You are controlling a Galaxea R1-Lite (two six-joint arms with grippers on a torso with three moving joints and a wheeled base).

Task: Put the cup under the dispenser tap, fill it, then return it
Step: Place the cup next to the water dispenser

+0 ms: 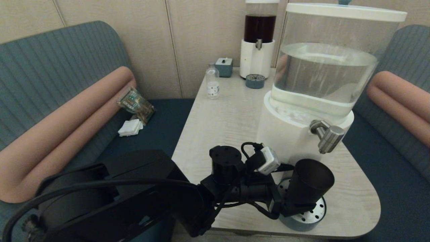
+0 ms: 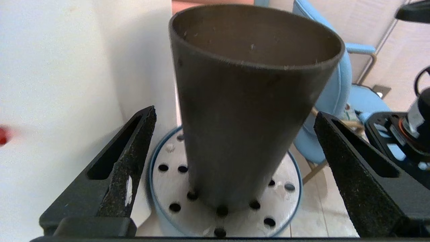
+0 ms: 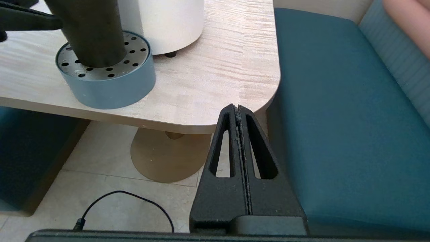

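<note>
Two sofas flanking a pale table (image 1: 221,121); on the left seat, a snack packet (image 1: 136,105) beside a white cloth (image 1: 130,127). Toward the table's back, a clear bottle (image 1: 212,81), a grey box (image 1: 224,66) and a small dark-liquid dispenser (image 1: 258,37) with its own drip tray (image 1: 255,81). At the front, left gripper (image 2: 235,148) spread wide around the cup (image 2: 248,111), fingers (image 2: 134,158) clear of its sides on both flanks, not touching. Cup upright on the perforated drip tray (image 2: 168,188) just beside the big dispenser's white base (image 1: 278,137), below the tap (image 1: 327,135) though slightly to its left in the head view. Water tank (image 1: 322,70) roughly half full above. Right gripper (image 3: 239,111) off the table's right corner, low beside the blue seat (image 3: 336,117), fingers pressed together on nothing.
</note>
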